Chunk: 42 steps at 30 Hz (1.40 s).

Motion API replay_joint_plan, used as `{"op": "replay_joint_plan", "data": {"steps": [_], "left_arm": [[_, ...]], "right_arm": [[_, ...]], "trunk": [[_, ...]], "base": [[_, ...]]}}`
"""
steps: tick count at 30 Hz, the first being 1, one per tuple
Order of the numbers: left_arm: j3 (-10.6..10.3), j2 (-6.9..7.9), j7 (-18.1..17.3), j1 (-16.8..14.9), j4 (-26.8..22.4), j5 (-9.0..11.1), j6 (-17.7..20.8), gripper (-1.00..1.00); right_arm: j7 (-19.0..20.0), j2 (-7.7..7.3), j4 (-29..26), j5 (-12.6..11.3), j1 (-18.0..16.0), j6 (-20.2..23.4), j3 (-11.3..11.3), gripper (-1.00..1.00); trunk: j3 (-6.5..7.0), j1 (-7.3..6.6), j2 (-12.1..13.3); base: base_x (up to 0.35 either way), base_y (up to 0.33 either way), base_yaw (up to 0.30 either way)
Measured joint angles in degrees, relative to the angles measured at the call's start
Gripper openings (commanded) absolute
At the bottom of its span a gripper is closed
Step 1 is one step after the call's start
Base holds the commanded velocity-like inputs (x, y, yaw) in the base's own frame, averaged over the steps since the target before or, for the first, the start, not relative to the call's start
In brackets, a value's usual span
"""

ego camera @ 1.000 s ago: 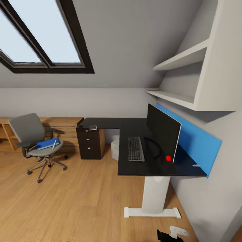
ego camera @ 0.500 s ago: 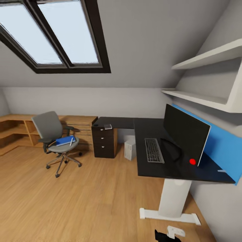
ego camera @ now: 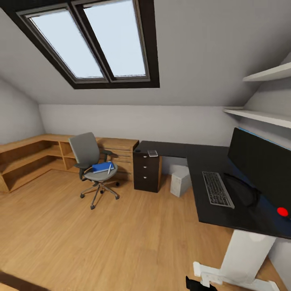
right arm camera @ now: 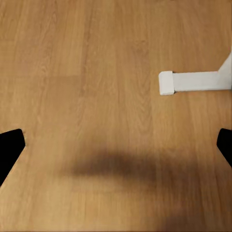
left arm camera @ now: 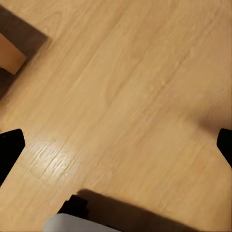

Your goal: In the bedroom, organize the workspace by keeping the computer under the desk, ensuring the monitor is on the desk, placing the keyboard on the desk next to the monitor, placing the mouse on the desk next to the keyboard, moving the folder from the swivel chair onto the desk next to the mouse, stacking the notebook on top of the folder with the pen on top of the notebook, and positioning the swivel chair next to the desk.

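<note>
Both grippers are seen spread wide and empty above bare floor. The folder (ego camera: 102,166) and pen (ego camera: 109,168) lie on the chair (ego camera: 92,165), far off; the pen could be knocked loose during lifting.

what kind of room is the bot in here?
Looks like an attic home office or study: a sloped ceiling with a skylight, an L-shaped black desk carrying a monitor and keyboard, and a grey swivel chair on wood flooring.

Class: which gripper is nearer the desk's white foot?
Right. The right gripper hangs over floor close to the desk's white foot; the left gripper faces floor beside a wooden corner.
</note>
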Motion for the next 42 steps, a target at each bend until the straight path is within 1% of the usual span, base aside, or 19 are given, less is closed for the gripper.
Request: {"op": "replay_joint_plan", "data": {"steps": [7, 11, 13, 32, 42], "left_arm": [[-0.1, -0.04, 0.0, 0.0, 0.0, -0.1, -0.3, 1.00], [-0.2, -0.13, -0.1, 0.0, 0.5, -0.1, -2.4, 1.00], [-0.2, -0.15, -0.1, 0.0, 0.9, -0.1, -2.7, 1.00], [-0.3, -0.18, -0.1, 0.0, 1.6, -0.2, -3.4, 1.00], [-0.3, -0.18, -0.1, 0.0, 1.6, -0.2, -3.4, 1.00]], "right_arm": [[0.0, 0.00, 0.0, 0.0, 0.0, 0.0, 0.0, 1.00], [0.0, 0.01, 0.0, 0.0, 0.0, 0.0, 0.0, 1.00], [0.0, 0.00, 0.0, 0.0, 0.0, 0.0, 0.0, 1.00], [0.1, -0.09, -0.1, 0.0, 0.5, 0.0, 0.0, 1.00], [0.1, -0.19, -0.1, 0.0, 0.5, 0.0, 0.0, 1.00]], "trunk": [[-0.05, 0.00, 0.0], [-0.19, 0.00, 0.0], [-0.28, 0.00, 0.0], [-0.38, 0.00, 0.0], [-0.38, 0.00, 0.0]], "base": [[0.284, 0.129, 0.263], [0.324, 0.020, 0.216], [0.329, 0.007, 0.108], [0.333, 0.004, 0.013], [0.333, 0.135, -0.029]]}}
